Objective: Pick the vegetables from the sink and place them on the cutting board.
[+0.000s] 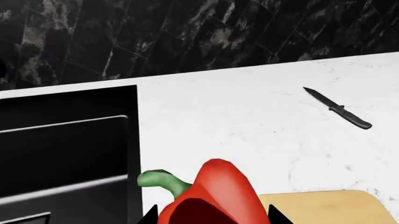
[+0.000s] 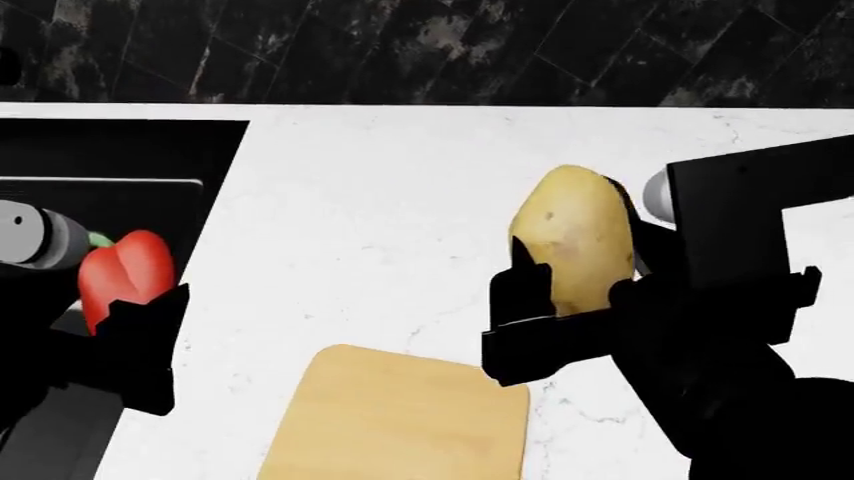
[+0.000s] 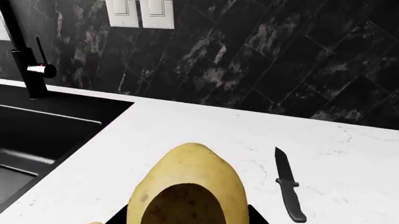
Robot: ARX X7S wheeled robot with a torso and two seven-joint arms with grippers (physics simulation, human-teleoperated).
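Observation:
My left gripper [image 2: 134, 300] is shut on the red bell pepper [image 2: 124, 270] and holds it in the air over the sink's right rim, left of the cutting board [image 2: 394, 420]. In the left wrist view the pepper [image 1: 215, 196] with its green stem fills the space between the jaws, with the board's corner [image 1: 330, 207] beside it. My right gripper [image 2: 574, 300] is shut on the yellow-brown potato [image 2: 577, 240] and holds it above the counter, just past the board's far right corner. The potato [image 3: 187, 186] fills the lower middle of the right wrist view. The black sink [image 2: 120, 160] is at the left.
A black knife [image 3: 288, 186] lies on the white counter [image 2: 387, 190] to the right, also seen in the left wrist view [image 1: 339, 109]. A black faucet [image 3: 25, 51] stands behind the sink. A dark tiled wall [image 2: 427, 50] with white switches [image 3: 140, 13] backs the counter.

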